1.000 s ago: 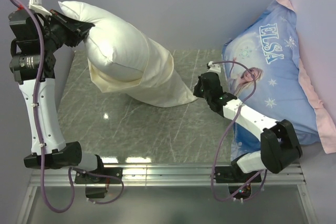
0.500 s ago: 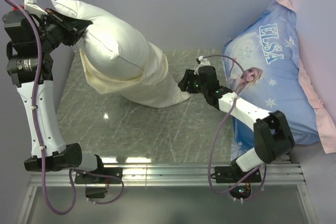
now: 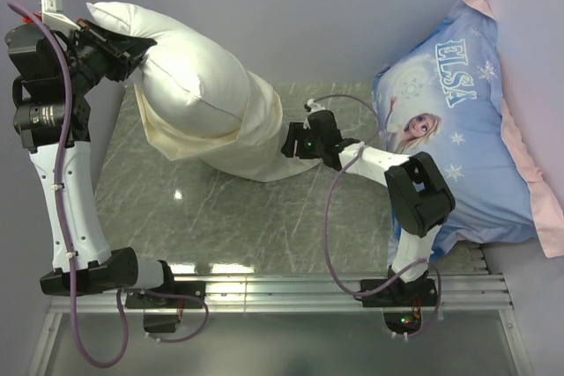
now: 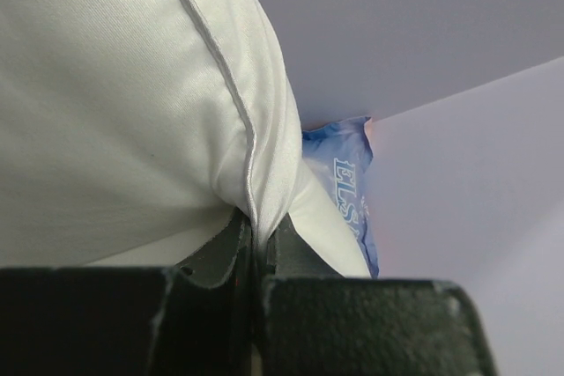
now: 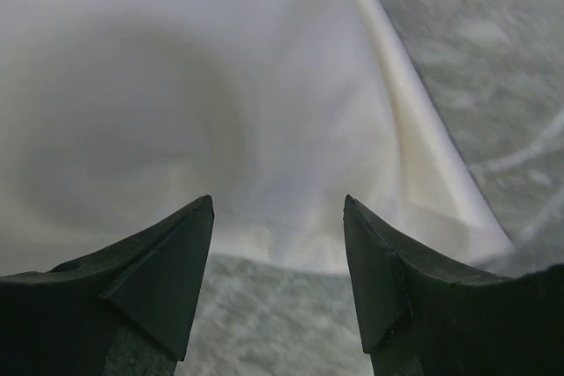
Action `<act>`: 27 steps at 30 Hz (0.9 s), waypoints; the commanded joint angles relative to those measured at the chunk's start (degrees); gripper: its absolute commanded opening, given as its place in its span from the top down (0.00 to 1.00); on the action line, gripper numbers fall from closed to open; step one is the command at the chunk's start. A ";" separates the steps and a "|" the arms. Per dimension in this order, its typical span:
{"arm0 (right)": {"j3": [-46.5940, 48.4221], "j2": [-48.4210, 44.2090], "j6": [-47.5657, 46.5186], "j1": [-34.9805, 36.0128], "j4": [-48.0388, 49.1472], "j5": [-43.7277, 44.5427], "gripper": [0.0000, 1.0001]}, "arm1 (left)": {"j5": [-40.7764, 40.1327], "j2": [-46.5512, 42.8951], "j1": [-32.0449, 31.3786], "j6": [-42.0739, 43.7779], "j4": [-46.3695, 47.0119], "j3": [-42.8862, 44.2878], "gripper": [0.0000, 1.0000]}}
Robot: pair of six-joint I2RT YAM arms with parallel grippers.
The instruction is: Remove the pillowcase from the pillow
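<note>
The white pillow [image 3: 189, 68] hangs tilted, its top corner pinched in my left gripper [image 3: 132, 48] at the upper left. In the left wrist view the fingers are shut on the pillow's piped seam [image 4: 251, 209]. The cream pillowcase [image 3: 256, 134] still wraps the pillow's lower half, and its closed end rests on the table. My right gripper [image 3: 286, 140] stands open right at the pillowcase's right end. In the right wrist view the pillowcase [image 5: 220, 103] fills the space ahead of the right gripper [image 5: 278, 217], with its edge lying between the fingertips and nothing gripped.
A blue Elsa-printed pillow [image 3: 458, 121] with a pink edge leans at the right, behind my right arm. The grey marbled table [image 3: 220, 217] lies below. Walls close in at the back and left.
My right gripper has opened and reached left across the table up to the pillowcase's end. My left gripper has stayed in place with the pillow still in it.
</note>
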 commanded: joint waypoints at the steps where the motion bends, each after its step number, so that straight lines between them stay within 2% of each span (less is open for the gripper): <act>1: 6.43 2.55 -1.28 1.77 -0.22 2.32 0.32 | 2.05 -2.79 0.09 -0.51 9.21 0.70 0.99; 2: 7.39 3.95 -1.19 2.03 -0.92 2.93 0.34 | 2.05 -2.87 0.09 -0.51 9.30 0.78 1.00; 6: 11.00 6.77 0.04 2.03 -4.00 6.71 0.51 | 2.23 -2.70 0.09 -0.60 9.12 2.10 1.00; 8: 11.62 7.56 0.48 1.95 -4.53 8.72 0.73 | 2.32 -2.61 0.01 -0.68 9.56 2.36 0.99; 9: 11.88 7.83 0.65 2.03 -4.53 9.00 0.87 | 2.58 -2.52 0.09 -0.77 9.65 2.63 1.00; 12: 12.23 8.10 0.83 1.95 -6.11 11.46 1.00 | 2.93 -2.79 0.18 -1.21 10.70 2.54 0.99; 19: 16.10 8.18 1.71 -0.42 -12.34 17.87 1.00 | 3.37 -5.24 1.24 -1.74 10.71 4.56 0.99; 27: 24.70 8.89 1.80 -7.01 -20.17 22.80 1.00 | -1.55 -9.90 2.12 -0.24 6.67 9.83 1.00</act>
